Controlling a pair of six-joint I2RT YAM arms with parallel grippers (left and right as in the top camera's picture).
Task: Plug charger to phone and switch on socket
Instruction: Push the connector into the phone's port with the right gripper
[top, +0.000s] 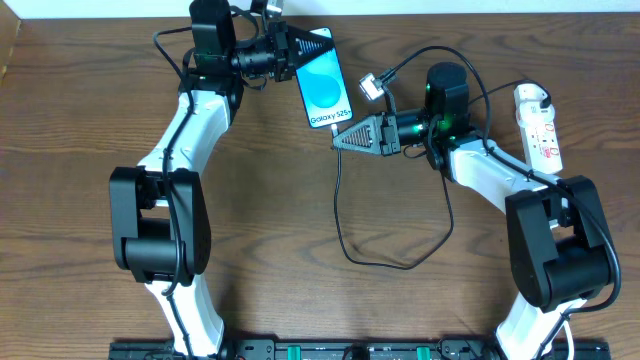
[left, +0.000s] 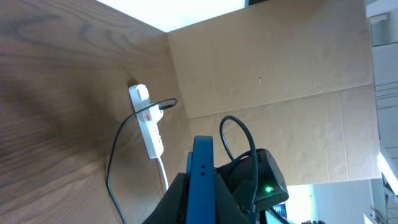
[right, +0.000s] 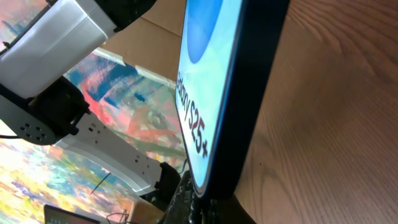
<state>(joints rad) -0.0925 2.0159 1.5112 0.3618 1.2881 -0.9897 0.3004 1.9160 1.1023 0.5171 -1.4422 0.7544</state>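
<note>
Two arms worked over a brown wooden table (top: 90, 110). The left arm (top: 185, 120) reached to the far edge and the right arm (top: 500, 180) bent in toward the middle. A cardboard wall (left: 267, 68) stood behind the table in the left wrist view.

The socket (top: 538, 125) lay flat at the far right, well apart from both grippers, with its white cord trailing off one end. A black lead ran from its upper end (left: 163, 106).

The phone (top: 325, 90) sat near the top centre with its blue screen up and dark text at its lower end. The left gripper (top: 308, 50) was clamped on the phone's top end. In its own wrist camera the phone's blue edge (left: 202, 180) stood between the fingers.

The charger (top: 345, 230) looped across the bare wood below the phone and rose to the right gripper (top: 340, 140). That gripper looked pinched on the plug end just beside the phone's bottom edge. In the right wrist view a dark tip (right: 198, 208) sat right under the phone's lower edge (right: 211, 93). Whether it touched or had seated, I could not tell.
</note>
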